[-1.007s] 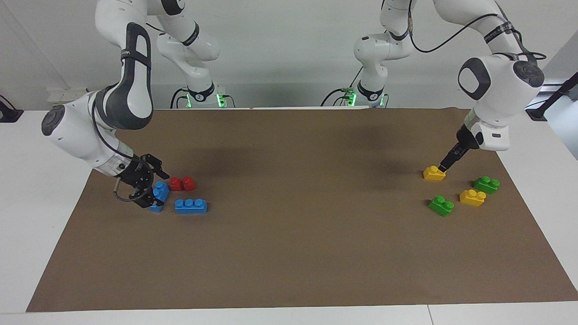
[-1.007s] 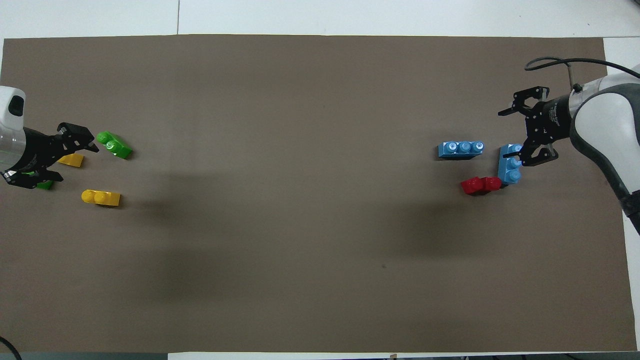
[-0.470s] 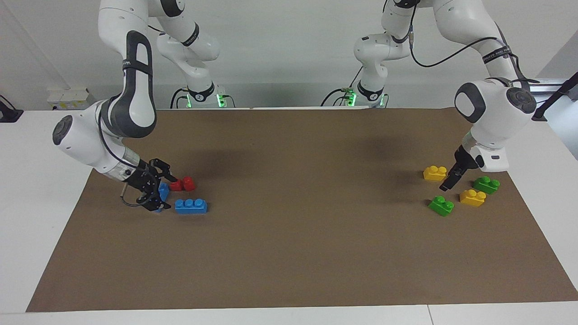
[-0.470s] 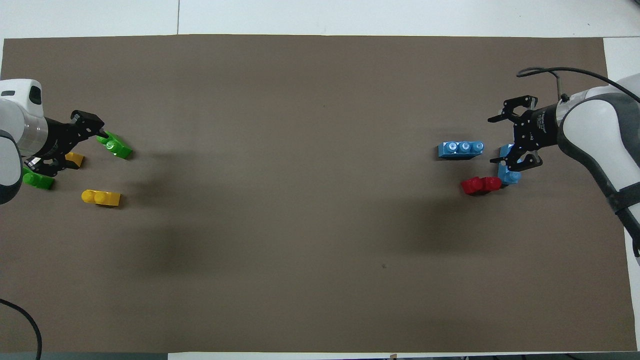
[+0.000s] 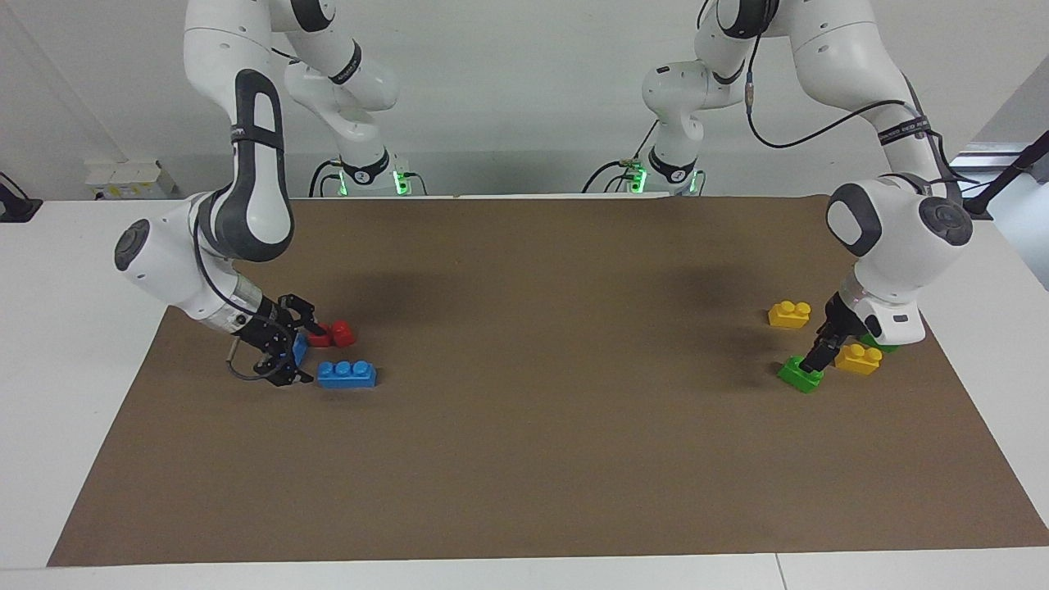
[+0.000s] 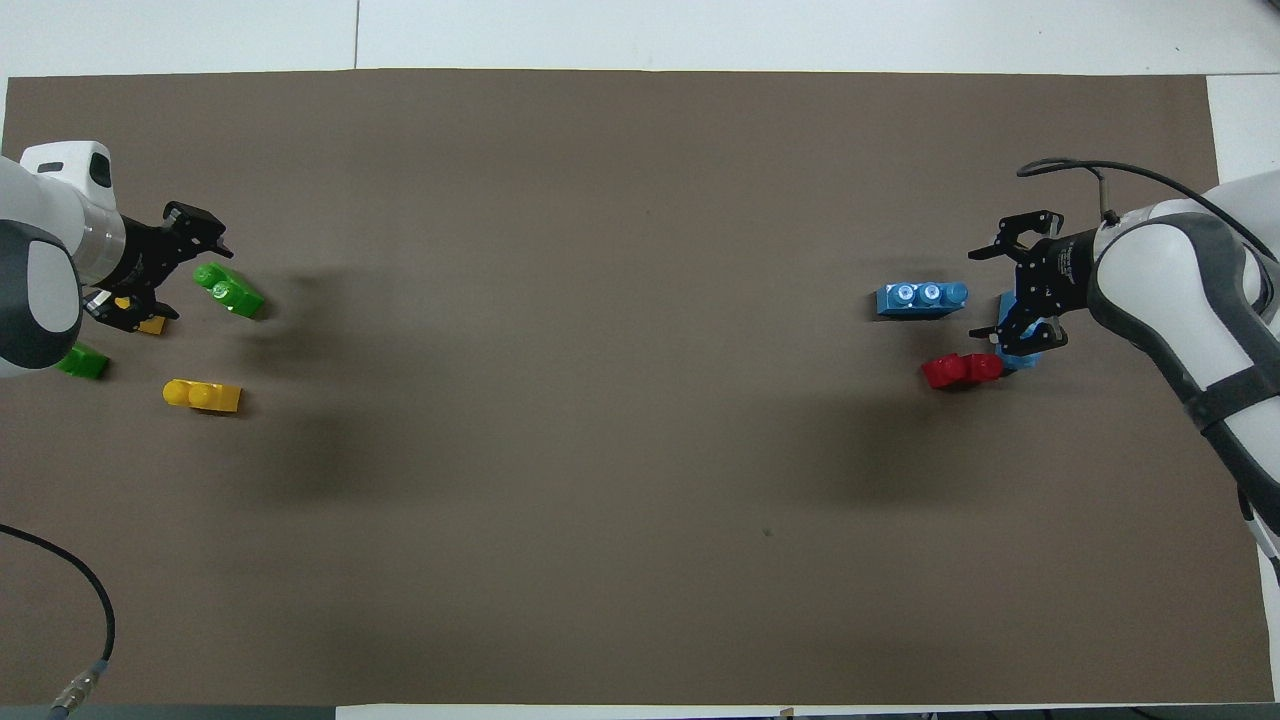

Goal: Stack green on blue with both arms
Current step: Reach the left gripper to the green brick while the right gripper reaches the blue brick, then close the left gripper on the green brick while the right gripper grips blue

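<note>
Both my arms have dropped lower: left gripper [image 5: 813,363], jaws spread, over the green brick [image 5: 799,374]; right gripper [image 5: 288,354], jaws spread, above the blue brick [image 5: 300,347] beside the red brick [image 5: 340,333].

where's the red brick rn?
The red brick lies on the brown mat toward the right arm's end of the table, beside the blue brick that the open right gripper is above, and nearer to the robots than the other blue brick.
</note>
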